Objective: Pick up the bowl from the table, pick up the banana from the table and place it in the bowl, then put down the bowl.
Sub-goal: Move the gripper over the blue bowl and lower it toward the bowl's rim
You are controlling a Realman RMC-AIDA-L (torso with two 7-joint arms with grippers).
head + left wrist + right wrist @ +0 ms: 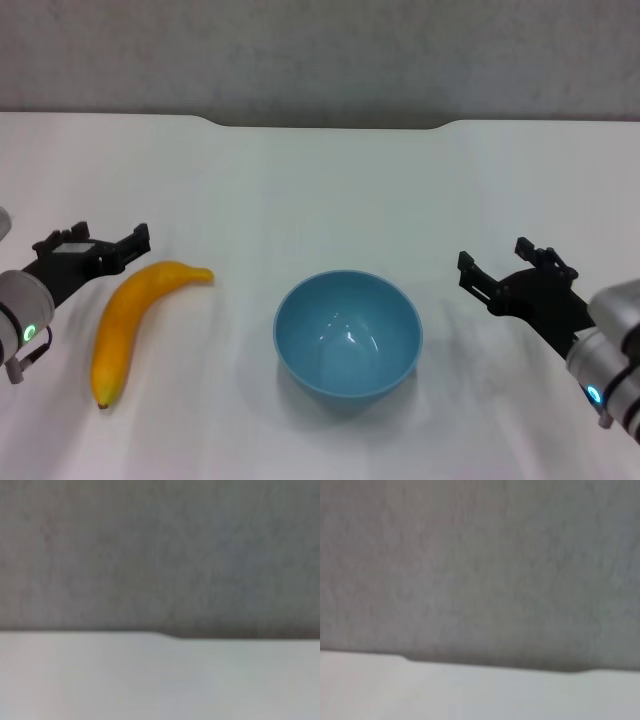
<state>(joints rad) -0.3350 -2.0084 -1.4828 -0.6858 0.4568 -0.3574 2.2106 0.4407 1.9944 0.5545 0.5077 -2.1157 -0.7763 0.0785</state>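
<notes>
Nearest the robot, the bowl sits upright and empty on the table, roughly midway between the two arms. Its light-blue surface shines, so it is probably hard and slippery, and likely light. The thin rim is the only part fingers can pinch; a hold on the side facing the right arm, one finger inside the wall and one outside, looks soundest.

Left of the bowl and apart from it lies the banana, dark tip toward the robot and stem pointing toward the bowl. It should be light, firm but easy to bruise, and its curve could let it roll. Across the thick middle is the best place to grip it, with gentle pressure.

The left gripper sits just beside the banana's far end, fingers spread wide and holding nothing. The right gripper is to the right of the bowl, clear of it, fingers likewise wide and empty.

The wrist views show only the table's far edge and the grey wall beyond.
</notes>
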